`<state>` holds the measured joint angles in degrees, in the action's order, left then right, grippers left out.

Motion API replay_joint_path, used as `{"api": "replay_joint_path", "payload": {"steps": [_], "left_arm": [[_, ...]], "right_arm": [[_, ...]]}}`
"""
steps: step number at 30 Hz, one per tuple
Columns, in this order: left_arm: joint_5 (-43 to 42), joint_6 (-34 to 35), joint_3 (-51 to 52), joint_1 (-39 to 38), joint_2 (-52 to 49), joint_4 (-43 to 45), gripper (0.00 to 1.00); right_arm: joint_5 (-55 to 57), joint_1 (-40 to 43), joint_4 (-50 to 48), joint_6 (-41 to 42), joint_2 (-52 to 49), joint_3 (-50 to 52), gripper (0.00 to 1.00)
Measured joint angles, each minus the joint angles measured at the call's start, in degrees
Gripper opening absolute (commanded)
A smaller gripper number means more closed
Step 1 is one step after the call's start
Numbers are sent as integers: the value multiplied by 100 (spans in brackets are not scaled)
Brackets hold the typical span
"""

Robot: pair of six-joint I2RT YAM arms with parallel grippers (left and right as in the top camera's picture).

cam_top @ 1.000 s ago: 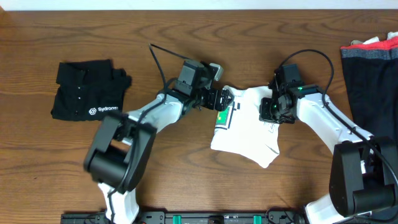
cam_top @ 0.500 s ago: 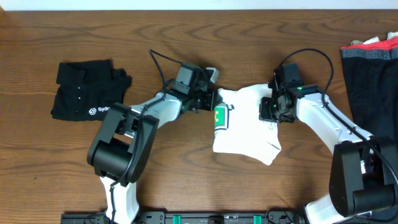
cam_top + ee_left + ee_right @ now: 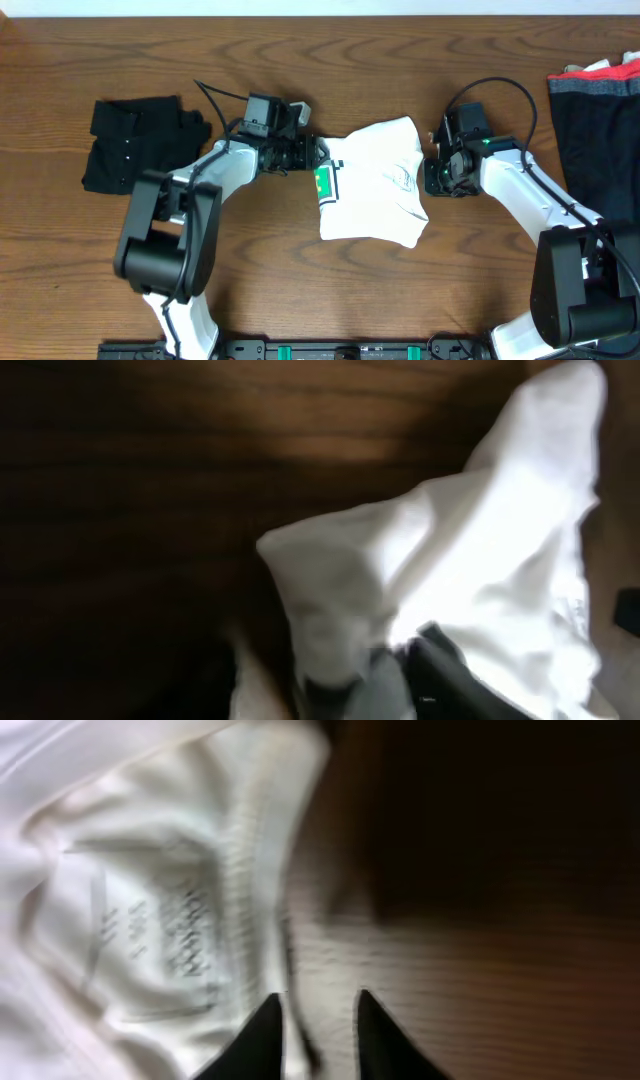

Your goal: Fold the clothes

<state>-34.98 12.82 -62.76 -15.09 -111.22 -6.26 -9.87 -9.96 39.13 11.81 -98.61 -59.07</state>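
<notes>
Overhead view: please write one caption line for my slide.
Left gripper and right gripper flank a bunched white T-shirt on the wooden table; a black shirt lies apart.

White T-shirt (image 3: 375, 185) bunched, mid-table; green logo patch (image 3: 324, 183) at left edge.

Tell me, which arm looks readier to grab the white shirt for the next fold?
Left, probably: the left gripper sits at the edge of the white shirt, cloth right against it. The right gripper stands open beside the collar, over bare table.
</notes>
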Motion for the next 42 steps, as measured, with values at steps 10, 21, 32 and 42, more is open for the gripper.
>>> {"api": "replay_joint_path", "payload": {"steps": [10, 21, 32, 42], "left_arm": [[348, -505, 0, 103, 1165, -201, 72], [415, -780, 0, 101, 1058, -363, 72], [435, -861, 0, 101, 1058, -387, 72], [437, -863, 0, 92, 1058, -385, 72]], "right_arm": [[-1438, 4, 1104, -378, 0, 0, 38], [-1733, -295, 1646, -245, 2, 57, 73], [-1405, -883, -378, 1506, 179, 1078, 22], [-264, -632, -1611, 1132, 240, 1123, 53]]}}
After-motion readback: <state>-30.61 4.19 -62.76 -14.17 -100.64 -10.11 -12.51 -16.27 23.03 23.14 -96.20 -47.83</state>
